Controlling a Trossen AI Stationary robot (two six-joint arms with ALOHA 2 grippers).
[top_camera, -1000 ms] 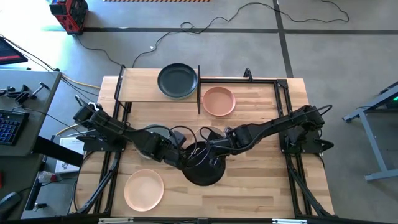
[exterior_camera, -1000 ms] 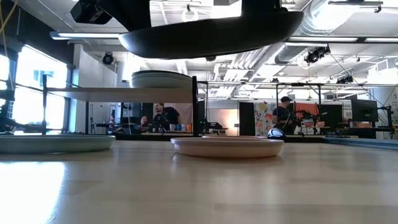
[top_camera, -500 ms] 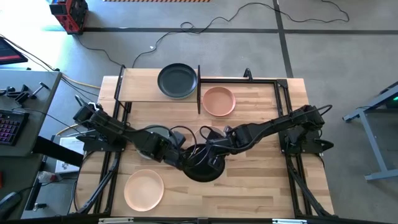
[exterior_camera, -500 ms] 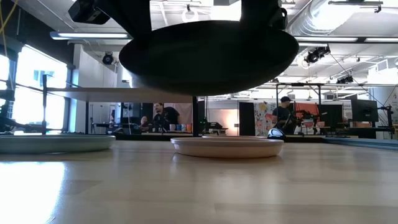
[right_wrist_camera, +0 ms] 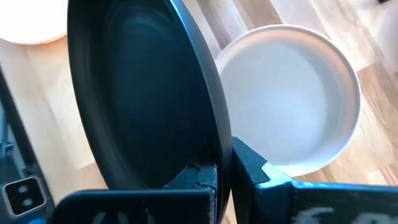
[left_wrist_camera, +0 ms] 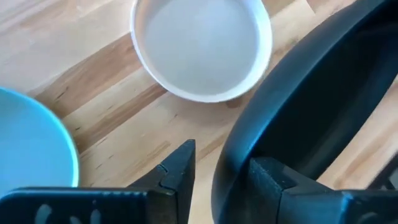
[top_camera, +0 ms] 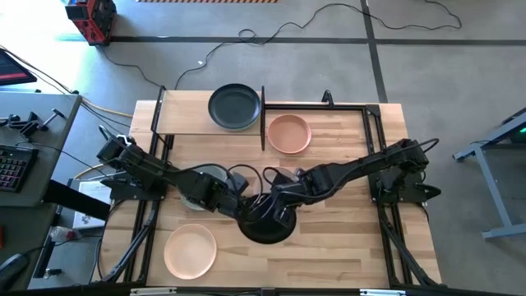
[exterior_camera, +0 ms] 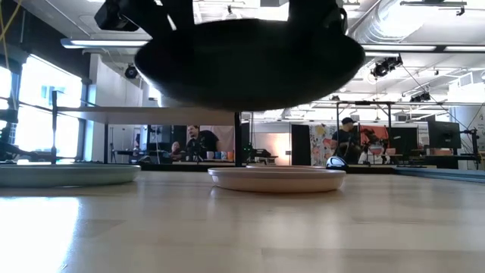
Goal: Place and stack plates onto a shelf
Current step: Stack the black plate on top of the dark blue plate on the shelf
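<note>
The right gripper (right_wrist_camera: 224,171) has its fingers pinched tight on the rim of a black plate (top_camera: 265,220), holding it clear of the bench (top_camera: 345,247) near the front middle; seen from bench height, the plate (exterior_camera: 250,61) hangs well above the wood, slightly tilted. The left gripper (left_wrist_camera: 221,177) is at the same plate's opposite edge with its fingers spread apart, one on each side of the rim (left_wrist_camera: 233,149), and whether either finger touches it cannot be told. On the shelf (top_camera: 185,115) at the back left sits a dark plate (top_camera: 234,107), at the shelf's right end beside the black post. Just right of that post, down on the bench, lies the salmon pink plate (top_camera: 288,134). A cream-peach plate (top_camera: 190,250) lies at the front left of the bench. A pale plate (left_wrist_camera: 202,46) lies on the bench under the arms, near the held plate, with a blue-tinted plate (left_wrist_camera: 31,149) beside it. Beyond the bench, people (exterior_camera: 198,140) are in the room behind
</note>
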